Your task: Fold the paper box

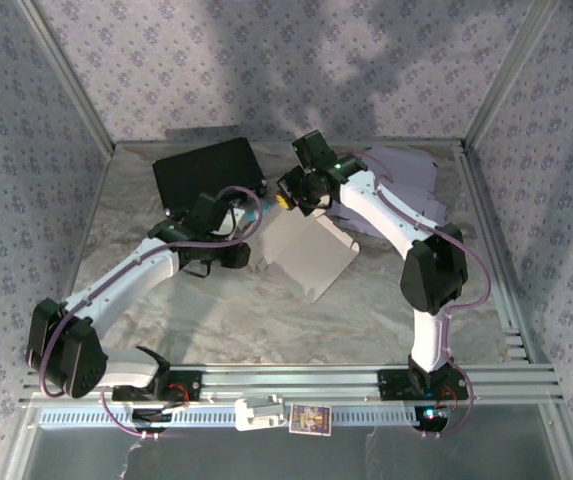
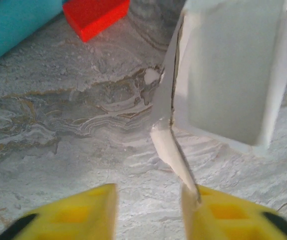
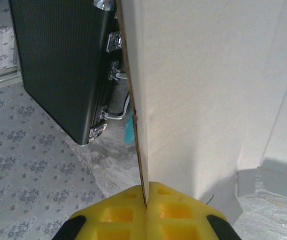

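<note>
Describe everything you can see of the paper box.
The paper box is thin white card with a brown cut edge. It is part-folded into a shallow tray with raised side walls, and rests on the table near the black case. The right gripper is shut on the edge of one upright panel. A loose narrow flap reaches down to the open left gripper, beside one finger; whether they touch is unclear.
</note>
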You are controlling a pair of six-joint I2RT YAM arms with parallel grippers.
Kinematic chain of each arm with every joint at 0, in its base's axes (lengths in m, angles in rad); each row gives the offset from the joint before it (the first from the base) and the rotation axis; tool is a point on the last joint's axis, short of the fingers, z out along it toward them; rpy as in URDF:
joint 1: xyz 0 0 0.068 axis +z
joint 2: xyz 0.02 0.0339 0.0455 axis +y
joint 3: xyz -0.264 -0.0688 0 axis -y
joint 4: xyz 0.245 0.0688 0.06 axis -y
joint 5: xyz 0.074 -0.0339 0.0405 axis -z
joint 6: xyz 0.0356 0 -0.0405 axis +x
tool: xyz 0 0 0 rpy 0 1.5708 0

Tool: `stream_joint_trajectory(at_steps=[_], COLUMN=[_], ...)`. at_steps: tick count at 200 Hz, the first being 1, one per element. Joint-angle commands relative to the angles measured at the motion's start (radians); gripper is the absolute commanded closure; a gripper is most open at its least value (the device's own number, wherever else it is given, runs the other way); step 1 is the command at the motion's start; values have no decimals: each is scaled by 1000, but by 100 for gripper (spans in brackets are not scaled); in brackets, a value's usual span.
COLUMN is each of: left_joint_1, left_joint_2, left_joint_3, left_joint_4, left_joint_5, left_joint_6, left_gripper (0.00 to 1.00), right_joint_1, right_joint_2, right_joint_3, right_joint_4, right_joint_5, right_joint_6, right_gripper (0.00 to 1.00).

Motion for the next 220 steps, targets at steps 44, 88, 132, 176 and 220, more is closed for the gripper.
stream_joint_trajectory(at_steps=[44, 88, 132, 176, 220], left_joint_1=[112, 104, 84, 71, 59], left_joint_2=[-223, -94, -9, 58, 77], left_joint_3=[45, 115, 194, 214, 209], left_joint_4=[30, 113, 92, 106, 95], left_joint_5=[100, 155, 140, 163, 159], left_joint_6=[-488, -808, -900, -897, -884], left_gripper=[46, 52, 51, 51, 51], right_joint_1=[-2, 4, 3, 3, 3], right_joint_2=[-14, -21, -27, -31, -31], right_joint_3=[-8, -26, -43, -52, -52], right_joint_4=[-22, -15, -4, 8, 21], right_joint_5=[-1, 1, 0, -5, -9], right_joint_6=[99, 131, 134, 141, 149], right_gripper=[100, 100, 100, 100, 100])
